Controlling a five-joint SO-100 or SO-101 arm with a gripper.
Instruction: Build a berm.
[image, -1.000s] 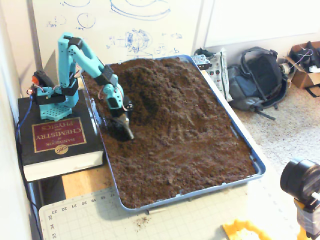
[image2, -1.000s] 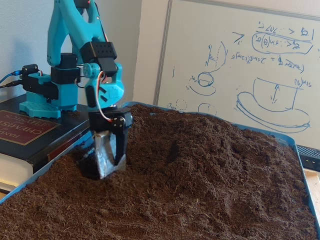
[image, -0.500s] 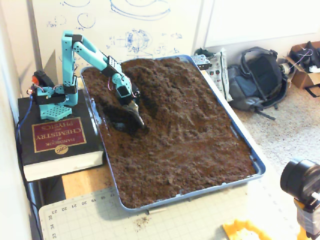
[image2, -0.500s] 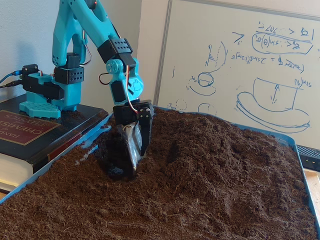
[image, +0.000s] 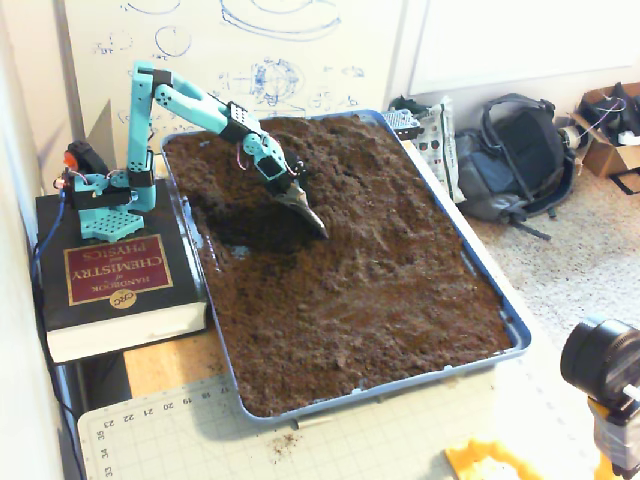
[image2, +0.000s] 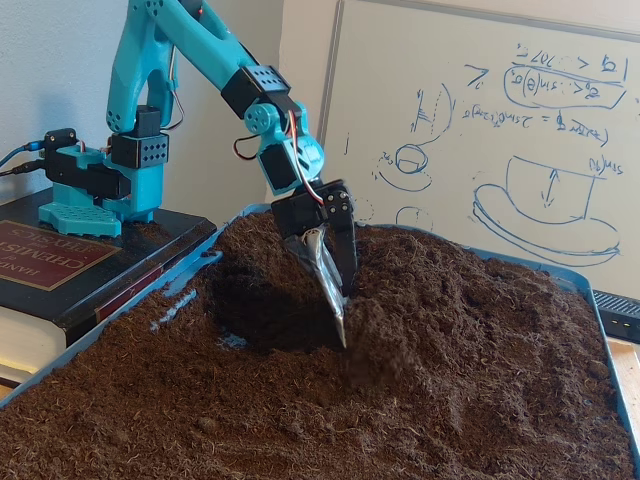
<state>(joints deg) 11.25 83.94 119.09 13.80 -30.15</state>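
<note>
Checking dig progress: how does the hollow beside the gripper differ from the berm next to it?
The hollow is sunken and shadowed; the berm is raised and lighter. The hollow lies left of the gripper in the higher fixed view, near the tray wall; the berm lies right. Both are loose brown soil.

One arm (image: 190, 100), one soil tray (image: 500, 300), one book (image: 115, 275), one backpack (image: 515, 160).

You had soft, even room light in both fixed views, with no harsh glare, though the whiteboard (image2: 480, 130) behind the gripper (image2: 340, 325) looked washed out. The deepest shadow lay in the hollow of soil (image: 250, 225) just beside the gripper (image: 318, 230). The higher picture was slightly soft, and the soil's texture there smeared into dark patches.
</note>
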